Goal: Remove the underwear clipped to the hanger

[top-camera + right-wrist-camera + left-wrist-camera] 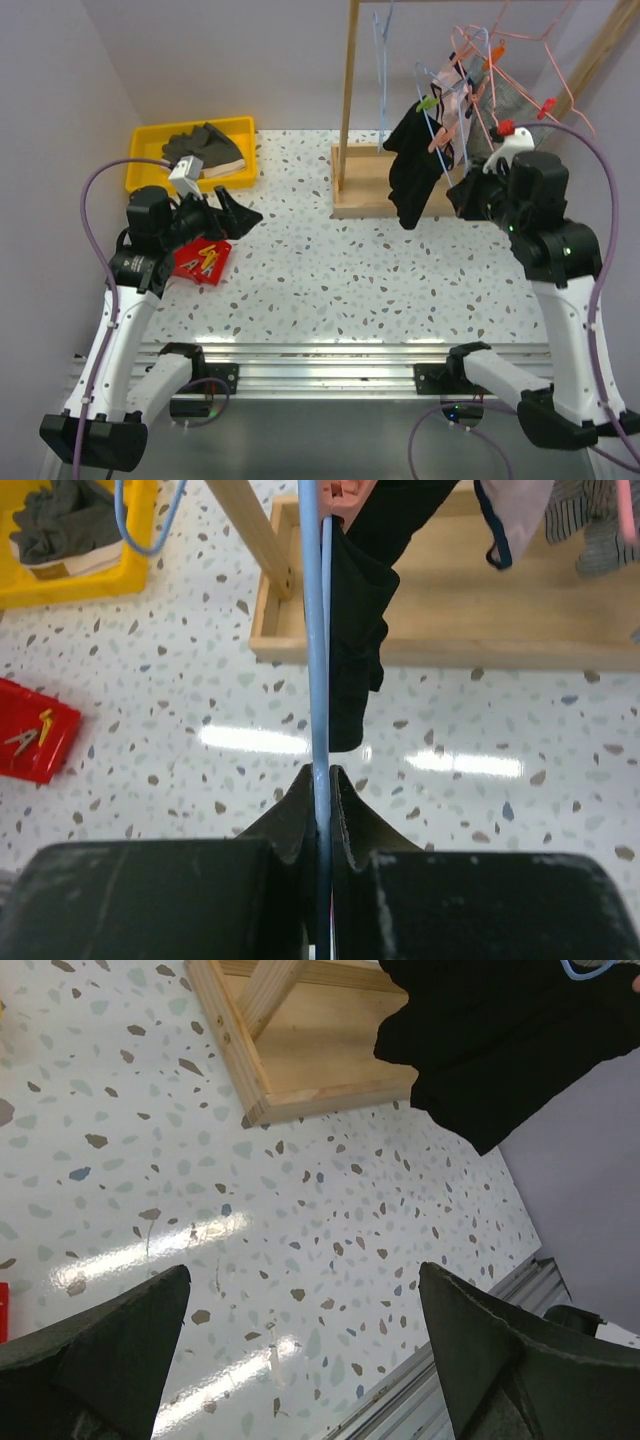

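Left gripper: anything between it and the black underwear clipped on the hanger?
Nothing visible. In the left wrist view only bare table lies between the open left gripper and the black underwear; the wooden stand base sits below the garment, not in front. The right gripper is shut on the blue hanger.

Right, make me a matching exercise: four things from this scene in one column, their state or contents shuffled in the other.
Things:
1. yellow bin
2. red tray
3. black underwear
4. right hand

States:
a. shut on the blue hanger
b. holds clothespins
c. hangs above the wooden base
d. holds grey clothing

Pairs: 1-d, 2-b, 3-c, 4-a
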Tool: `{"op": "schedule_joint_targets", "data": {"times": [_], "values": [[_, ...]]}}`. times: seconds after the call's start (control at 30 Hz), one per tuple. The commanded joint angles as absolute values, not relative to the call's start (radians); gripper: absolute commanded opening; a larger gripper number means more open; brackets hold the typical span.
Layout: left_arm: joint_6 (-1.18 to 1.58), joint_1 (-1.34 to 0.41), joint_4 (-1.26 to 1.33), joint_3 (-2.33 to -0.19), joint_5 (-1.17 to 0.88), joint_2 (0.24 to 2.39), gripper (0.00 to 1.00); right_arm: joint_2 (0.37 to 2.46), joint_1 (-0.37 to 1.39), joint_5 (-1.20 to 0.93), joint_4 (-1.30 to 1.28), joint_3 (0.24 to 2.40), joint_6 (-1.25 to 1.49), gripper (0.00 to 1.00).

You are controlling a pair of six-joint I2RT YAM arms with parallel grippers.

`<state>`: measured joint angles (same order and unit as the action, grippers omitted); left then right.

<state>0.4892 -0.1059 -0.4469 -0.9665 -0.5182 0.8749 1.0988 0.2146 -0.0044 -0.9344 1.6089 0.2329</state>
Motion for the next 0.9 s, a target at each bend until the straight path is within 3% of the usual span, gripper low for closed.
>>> {"op": "schedule_joint_targets", "data": {"times": [0.0,0.23,0.6,0.87], "values": [[0.518,-0.11,-0.391,-0.953,-0.603,0.871,1.0,0.933,0.21,-0.034,-0.972,1.542,0.268,0.0],[0.685,-0.19,-0.22,-0.816,-0.715,0.867,1.0,0.764,0.21,-0.123,-1.084,1.375,0.322,0.0],[0.975,-0.543,0.101,-0.675,-0.437,0.936,1.0,0.663,0.21,-0.348,-1.025,1.085,0.413,0.0],[1.025,-0.729,0.158,-0.855,-0.146,1.201,1.0,0.647,0.21,-0.402,-1.015,1.023,0.41,0.0]]}}
